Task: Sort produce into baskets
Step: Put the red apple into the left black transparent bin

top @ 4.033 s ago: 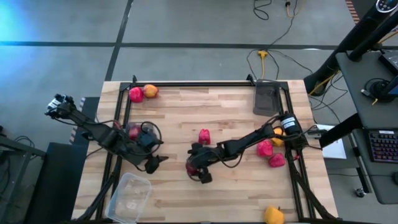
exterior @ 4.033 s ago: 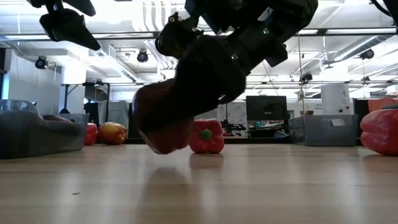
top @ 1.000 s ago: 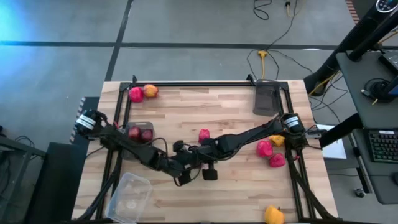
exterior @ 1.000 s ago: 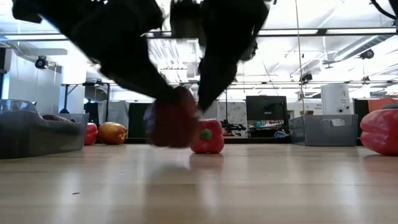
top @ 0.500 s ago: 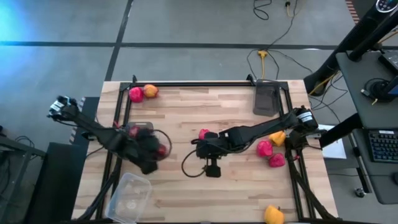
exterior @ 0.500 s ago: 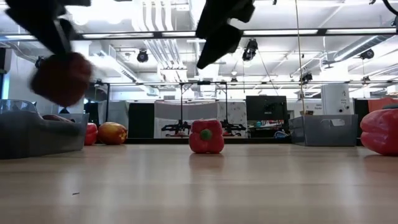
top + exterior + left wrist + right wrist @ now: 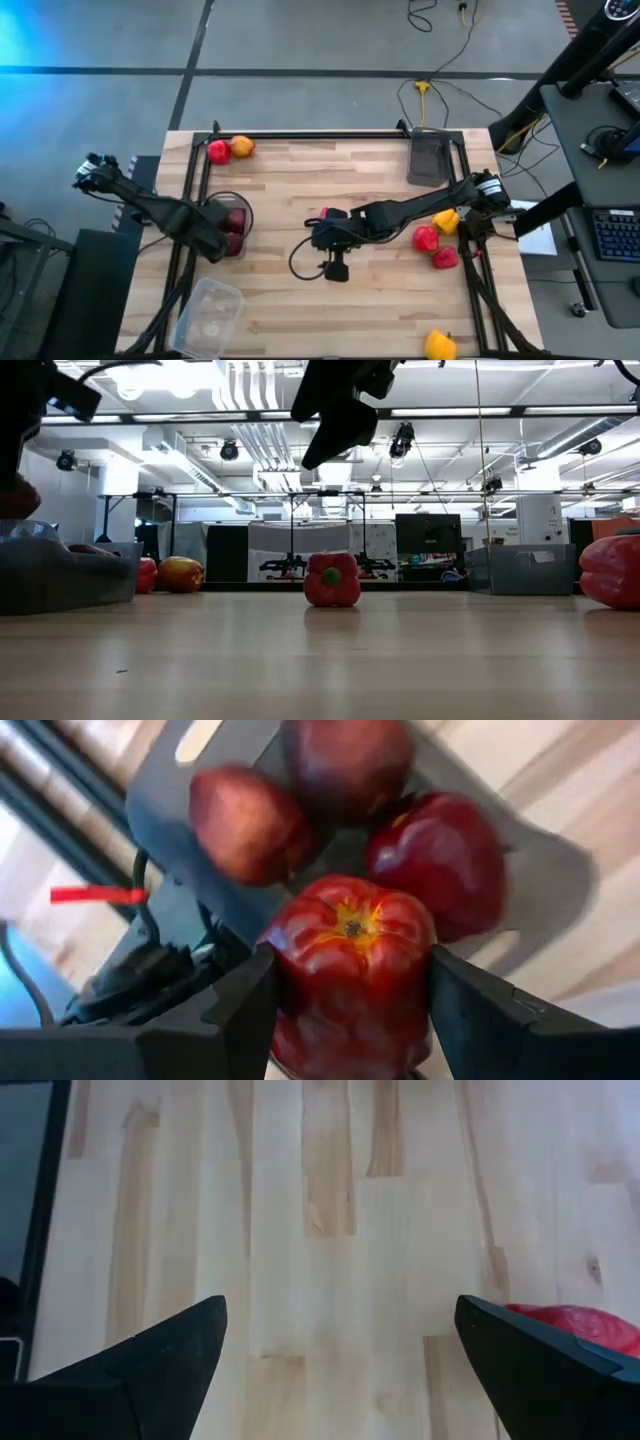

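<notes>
Left wrist view: nearest to me, my left gripper [image 7: 350, 1010] is clenched on a dark maroon fruit [image 7: 350, 960], one finger pressed against each side of it. Just past it lies the dark grey tray [image 7: 170, 795] with three more maroon fruits inside: one [image 7: 245, 820], another [image 7: 350, 760] and a third [image 7: 440, 855] closest to the one I carry.

From above, my left gripper [image 7: 215, 238] sits at nine o'clock on the table [image 7: 330, 310], over that tray [image 7: 240, 205]. The clear tub [image 7: 210, 312] rests at seven o'clock, near the front edge. My right gripper [image 7: 335, 268] hangs over the middle of the board, fingers spread wide with nothing between them; in its own wrist view, only bare wood shows between the two fingers [image 7: 150, 1360], with a red pepper [image 7: 580, 1325] at the edge.

That red pepper [image 7: 326, 214] stands just behind my right arm near the centre. At three o'clock sit two red peppers [image 7: 426, 238] [image 7: 444, 258] and a yellow one [image 7: 446, 220]. Another yellow pepper [image 7: 440, 345] lies at five o'clock. Farther off, a red fruit [image 7: 218, 151] and an orange one [image 7: 242, 148] touch at eleven o'clock, and the second grey tray [image 7: 428, 158] sits at one o'clock.
</notes>
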`<state>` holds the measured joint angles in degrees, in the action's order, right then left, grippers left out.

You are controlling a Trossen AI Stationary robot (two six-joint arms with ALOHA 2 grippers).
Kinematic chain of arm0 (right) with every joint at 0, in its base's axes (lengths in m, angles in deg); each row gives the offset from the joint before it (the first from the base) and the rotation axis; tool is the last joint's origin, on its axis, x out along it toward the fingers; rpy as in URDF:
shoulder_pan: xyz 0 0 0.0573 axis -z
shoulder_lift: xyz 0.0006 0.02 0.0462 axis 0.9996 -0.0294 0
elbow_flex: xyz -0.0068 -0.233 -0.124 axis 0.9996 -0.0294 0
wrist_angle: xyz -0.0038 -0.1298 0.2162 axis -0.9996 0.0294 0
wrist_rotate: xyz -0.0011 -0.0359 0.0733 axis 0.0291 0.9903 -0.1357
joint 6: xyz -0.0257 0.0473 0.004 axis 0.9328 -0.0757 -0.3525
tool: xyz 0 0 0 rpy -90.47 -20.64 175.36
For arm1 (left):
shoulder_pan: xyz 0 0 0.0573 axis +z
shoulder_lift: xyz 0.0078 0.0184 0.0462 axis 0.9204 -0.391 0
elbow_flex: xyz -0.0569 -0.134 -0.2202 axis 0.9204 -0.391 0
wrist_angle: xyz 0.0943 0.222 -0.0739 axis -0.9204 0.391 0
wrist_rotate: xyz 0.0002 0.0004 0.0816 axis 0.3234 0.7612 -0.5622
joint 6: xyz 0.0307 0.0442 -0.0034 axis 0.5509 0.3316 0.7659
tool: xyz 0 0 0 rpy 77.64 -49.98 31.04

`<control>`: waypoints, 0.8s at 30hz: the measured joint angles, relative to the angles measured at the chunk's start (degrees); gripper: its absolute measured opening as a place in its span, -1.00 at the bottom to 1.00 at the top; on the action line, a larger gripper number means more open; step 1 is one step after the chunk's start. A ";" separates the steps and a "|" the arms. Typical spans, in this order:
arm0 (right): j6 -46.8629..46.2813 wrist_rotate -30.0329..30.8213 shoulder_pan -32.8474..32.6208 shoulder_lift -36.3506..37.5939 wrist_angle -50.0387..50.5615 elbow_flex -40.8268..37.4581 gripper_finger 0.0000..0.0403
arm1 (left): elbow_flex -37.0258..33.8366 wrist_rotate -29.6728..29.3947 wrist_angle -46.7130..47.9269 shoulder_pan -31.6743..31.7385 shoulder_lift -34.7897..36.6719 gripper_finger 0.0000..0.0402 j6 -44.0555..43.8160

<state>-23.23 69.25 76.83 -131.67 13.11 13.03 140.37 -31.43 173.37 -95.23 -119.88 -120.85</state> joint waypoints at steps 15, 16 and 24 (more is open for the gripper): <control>-6.58 -4.09 -3.09 2.37 7.75 0.00 0.91 | 2.11 2.32 1.26 -0.05 -7.99 0.75 -0.81; -7.25 -3.92 -3.57 2.92 9.43 0.00 0.91 | 3.27 2.27 1.31 -0.05 -7.72 0.78 -1.40; -13.71 1.36 -10.35 6.08 25.52 -0.42 0.91 | 12.96 -11.39 -5.22 -1.93 -6.64 0.77 -6.30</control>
<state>-36.94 70.60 66.48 -125.59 38.64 12.60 153.32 -42.82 168.15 -97.16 -126.52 -127.16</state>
